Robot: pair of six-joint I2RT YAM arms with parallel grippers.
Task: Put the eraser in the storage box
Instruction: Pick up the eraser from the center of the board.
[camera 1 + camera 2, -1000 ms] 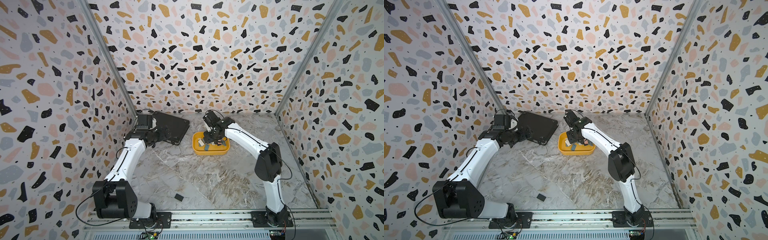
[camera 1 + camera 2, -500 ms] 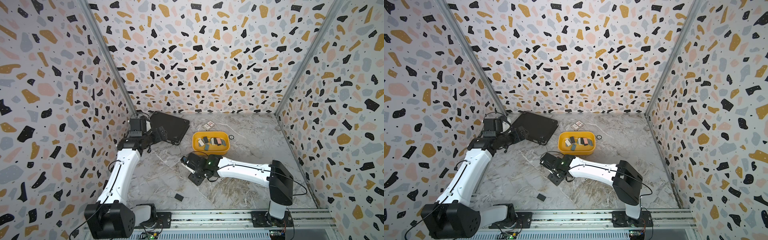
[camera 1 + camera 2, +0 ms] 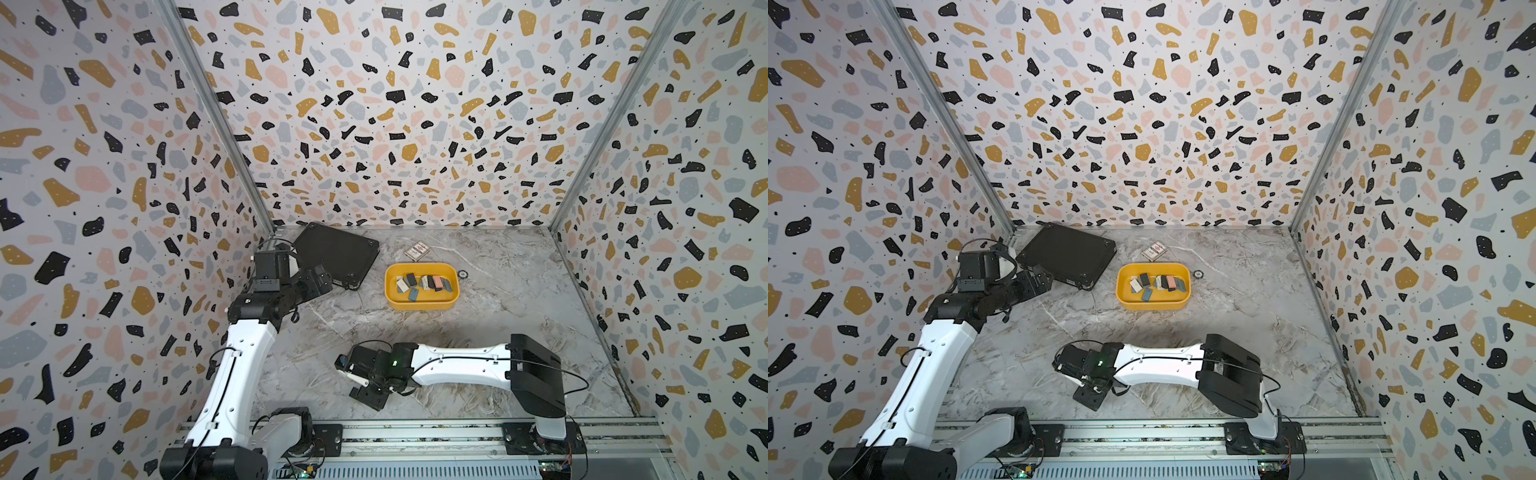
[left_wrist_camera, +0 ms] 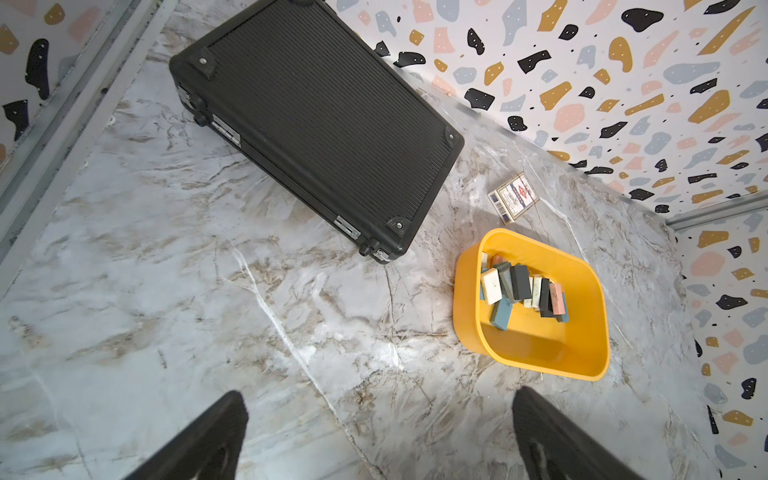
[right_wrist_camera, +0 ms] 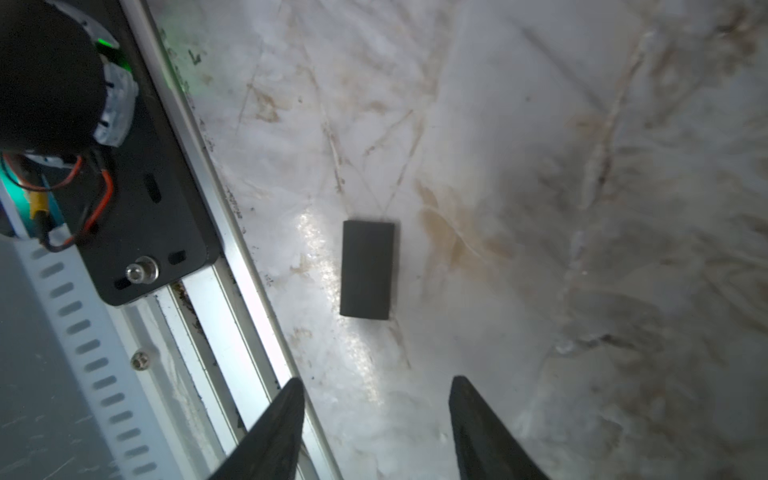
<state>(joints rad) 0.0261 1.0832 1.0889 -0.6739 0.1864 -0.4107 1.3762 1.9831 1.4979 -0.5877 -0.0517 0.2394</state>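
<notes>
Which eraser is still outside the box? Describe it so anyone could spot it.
Start at the metal rail along the table's front edge. Just inside it, on the marble, ahead of the open right gripper, lies the eraser: a flat dark grey rectangular block, alone, unlike the mixed-colour erasers piled in the yellow storage box.

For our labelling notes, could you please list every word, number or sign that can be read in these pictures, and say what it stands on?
Nothing is legible.
On the small printed pack near the storage box: red and blue print, too blurred to read.
On the black case: no lettering visible.
On the erasers in the box and the lone dark eraser: no print visible.
</notes>
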